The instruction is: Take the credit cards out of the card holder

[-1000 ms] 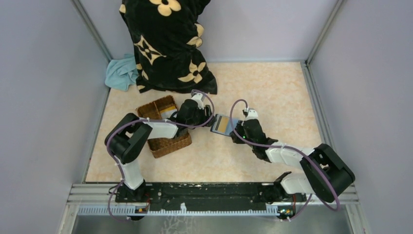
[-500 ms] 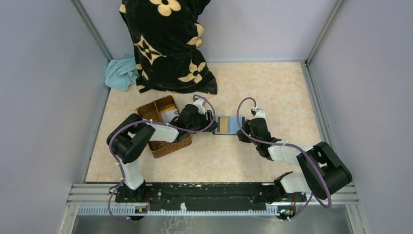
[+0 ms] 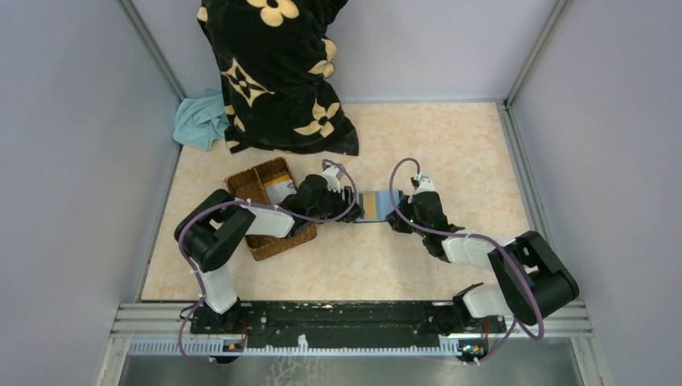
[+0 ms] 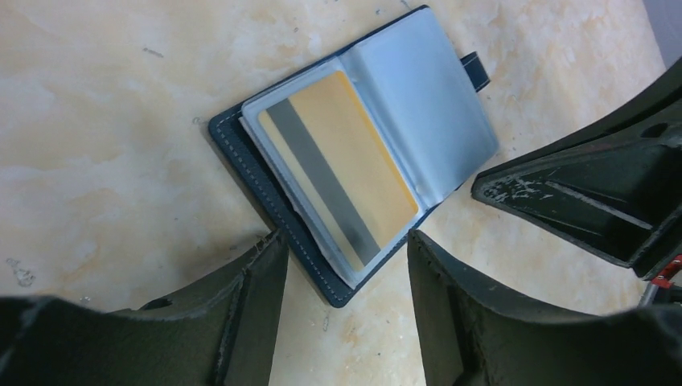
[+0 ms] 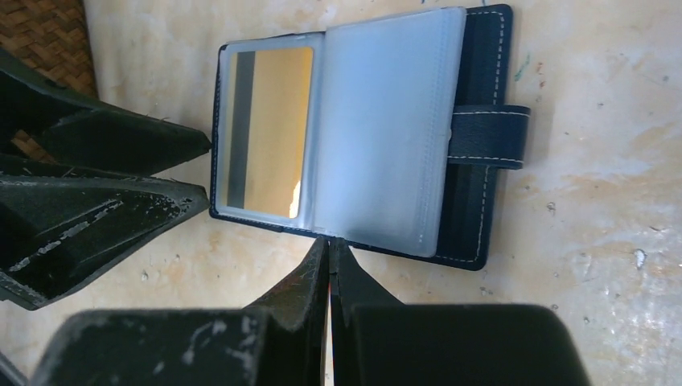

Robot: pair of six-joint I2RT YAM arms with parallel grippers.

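We've laid the card holder [image 3: 372, 206] flat, exposing its credit card [image 4: 338, 165] to the spread left end effector [image 4: 346, 241]; right end effector [image 5: 330, 245] pressed together.

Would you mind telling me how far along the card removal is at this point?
Done: the card holder lies open on the table. In hand: the right gripper, shut, sits at its edge; the left gripper, open, straddles the end where a yellow credit card is tucked in. Left: pulling that card out. A pale item in the wicker basket may be a removed card; I cannot tell.
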